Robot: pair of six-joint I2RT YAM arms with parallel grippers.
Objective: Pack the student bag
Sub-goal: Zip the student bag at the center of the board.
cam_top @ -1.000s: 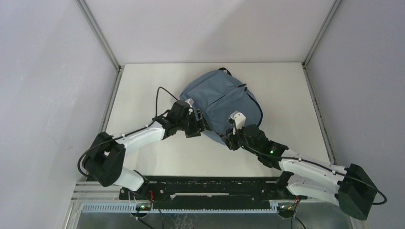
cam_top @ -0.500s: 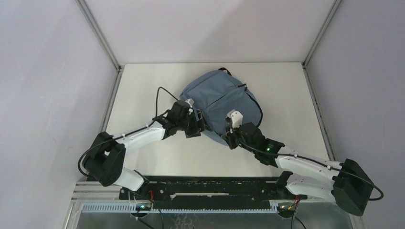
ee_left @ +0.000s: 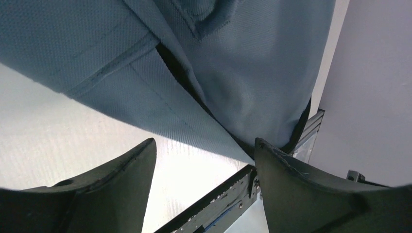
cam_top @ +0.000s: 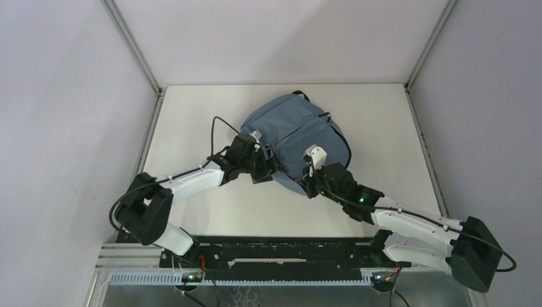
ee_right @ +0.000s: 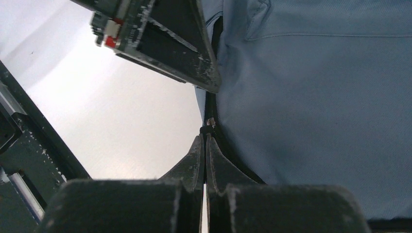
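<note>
Pinches zipper pull point(ee_right: 209, 124) of the student bag point(cam_top: 294, 131) in fully closed right gripper point(ee_right: 205, 141); holds left gripper point(ee_left: 204, 142) wide apart, grasping nothing, at the bag's hem.

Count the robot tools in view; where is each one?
2. The left tool, open, is at the student bag's near left edge; the right tool, shut, is at its near edge by the zipper.
</note>
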